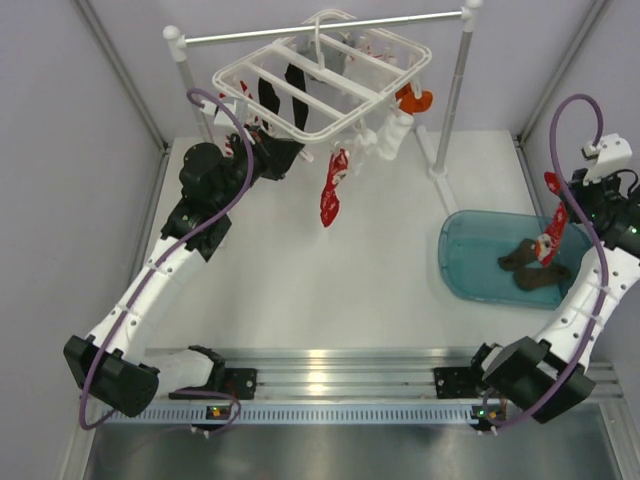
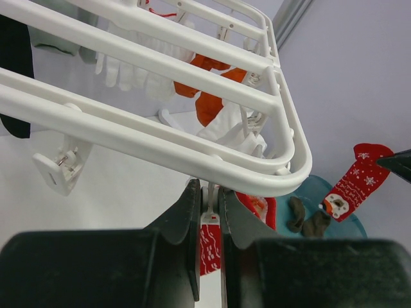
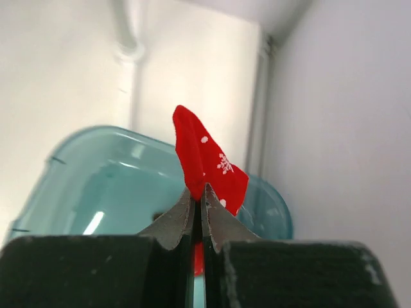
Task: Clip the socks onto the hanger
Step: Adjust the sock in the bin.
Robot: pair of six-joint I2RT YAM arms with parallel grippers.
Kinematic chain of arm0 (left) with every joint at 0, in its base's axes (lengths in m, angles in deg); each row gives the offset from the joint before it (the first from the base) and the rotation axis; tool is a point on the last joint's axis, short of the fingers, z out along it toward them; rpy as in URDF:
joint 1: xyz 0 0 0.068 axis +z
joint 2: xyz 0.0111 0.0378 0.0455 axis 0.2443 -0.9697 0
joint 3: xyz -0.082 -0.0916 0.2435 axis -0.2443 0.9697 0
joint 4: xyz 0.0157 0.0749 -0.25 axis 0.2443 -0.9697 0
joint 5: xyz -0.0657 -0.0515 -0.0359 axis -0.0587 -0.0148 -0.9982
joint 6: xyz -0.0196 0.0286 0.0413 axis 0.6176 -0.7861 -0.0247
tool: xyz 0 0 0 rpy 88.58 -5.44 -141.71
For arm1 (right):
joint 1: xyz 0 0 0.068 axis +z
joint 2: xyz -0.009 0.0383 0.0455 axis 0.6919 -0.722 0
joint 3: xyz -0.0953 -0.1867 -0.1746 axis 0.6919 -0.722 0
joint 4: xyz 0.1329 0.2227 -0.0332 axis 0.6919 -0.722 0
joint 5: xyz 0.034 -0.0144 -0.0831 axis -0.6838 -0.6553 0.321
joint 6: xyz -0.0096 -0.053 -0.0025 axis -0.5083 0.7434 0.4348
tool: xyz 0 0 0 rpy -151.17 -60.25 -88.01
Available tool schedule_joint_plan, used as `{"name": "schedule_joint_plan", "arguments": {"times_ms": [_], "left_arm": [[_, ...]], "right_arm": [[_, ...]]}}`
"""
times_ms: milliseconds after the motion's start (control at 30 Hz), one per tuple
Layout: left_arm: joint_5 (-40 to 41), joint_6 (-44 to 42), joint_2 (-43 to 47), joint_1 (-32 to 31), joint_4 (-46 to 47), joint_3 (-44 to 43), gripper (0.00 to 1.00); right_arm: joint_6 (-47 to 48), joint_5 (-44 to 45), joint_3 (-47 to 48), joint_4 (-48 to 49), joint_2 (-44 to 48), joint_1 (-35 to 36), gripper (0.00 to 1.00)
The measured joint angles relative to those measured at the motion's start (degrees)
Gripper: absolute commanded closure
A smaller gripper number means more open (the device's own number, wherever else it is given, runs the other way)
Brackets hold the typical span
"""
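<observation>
White table (image 1: 300, 290): left fingers (image 2: 192, 208) pinch clip (image 2: 210, 200) on hanger (image 2: 160, 146); right fingers (image 3: 183, 217) clamp red sock (image 3: 207, 163) (over teal bin (image 3: 70, 173)).

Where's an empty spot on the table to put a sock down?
The wide middle of the table is bare, between the left arm, the tub and the front track. The back is crowded under the hanger, where a red sock dangles, and the tub holds brown socks.

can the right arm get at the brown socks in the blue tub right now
Probably not to pick them up. The brown socks lie uncovered in the tub, below the right arm, so the way down looks free, but its jaws are shut on a red sock.
</observation>
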Motion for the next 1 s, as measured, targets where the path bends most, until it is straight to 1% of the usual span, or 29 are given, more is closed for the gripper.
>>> {"name": "schedule_joint_plan", "arguments": {"times_ms": [100,133,200,300,400,500,667,733,800,1000], "left_arm": [[-0.04,0.15,0.00,0.00,0.02,0.00,1.00],[-0.04,0.17,0.00,0.00,0.02,0.00,1.00],[-0.26,0.22,0.00,0.00,0.04,0.00,1.00],[-0.50,0.24,0.00,0.00,0.07,0.00,1.00],[-0.68,0.22,0.00,0.00,0.04,0.00,1.00],[-0.70,0.22,0.00,0.00,0.04,0.00,1.00],[-0.72,0.22,0.00,0.00,0.04,0.00,1.00],[-0.72,0.24,0.00,0.00,0.04,0.00,1.00],[-0.85,0.24,0.00,0.00,0.07,0.00,1.00],[-0.87,0.24,0.00,0.00,0.09,0.00,1.00]], "right_arm": [[0.28,-10.36,0.15,-0.59,3.61,2.91,1.00],[0.66,-12.94,0.42,-1.60,4.26,4.76,1.00],[1.25,-18.18,1.09,-3.72,5.05,10.86,1.00],[-0.26,-22.49,1.09,-4.17,5.60,19.58,1.00],[-5.01,-23.19,-0.15,-1.70,6.40,25.51,1.00],[-12.81,-20.90,-3.26,3.23,7.48,27.36,1.00],[-24.30,-9.64,-11.39,11.78,10.16,26.95,1.00],[-27.43,-5.97,-15.50,13.42,12.09,26.16,1.00],[-29.62,-2.86,-17.68,14.53,13.18,25.16,1.00],[-34.23,5.42,-19.71,18.67,13.94,22.16,1.00]]}}
